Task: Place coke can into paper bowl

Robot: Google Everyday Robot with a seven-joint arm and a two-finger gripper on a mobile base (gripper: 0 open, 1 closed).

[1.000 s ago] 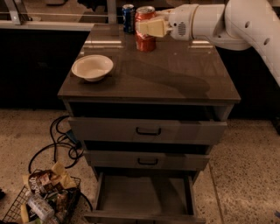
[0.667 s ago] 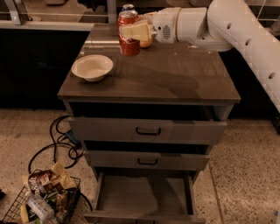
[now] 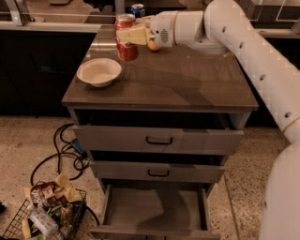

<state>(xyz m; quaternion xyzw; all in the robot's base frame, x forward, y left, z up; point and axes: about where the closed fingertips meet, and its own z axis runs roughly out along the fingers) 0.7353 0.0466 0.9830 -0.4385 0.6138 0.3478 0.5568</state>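
Note:
The red coke can [image 3: 126,38] with a silver top is held upright in my gripper [image 3: 132,35], above the cabinet top and just right of and behind the paper bowl. The fingers are shut on the can's middle. The cream paper bowl [image 3: 99,71] sits empty at the left of the cabinet top [image 3: 187,84]. My white arm reaches in from the right.
A dark blue can [image 3: 138,9] stands at the back of the cabinet top. An orange fruit [image 3: 153,45] lies just behind my gripper. The bottom drawer [image 3: 154,211] is pulled out. A wire basket of rubbish [image 3: 44,213] and cables lie on the floor at left.
My gripper has carried the coke can leftward across the back of the cabinet top, toward the paper bowl. The bowl has not moved.

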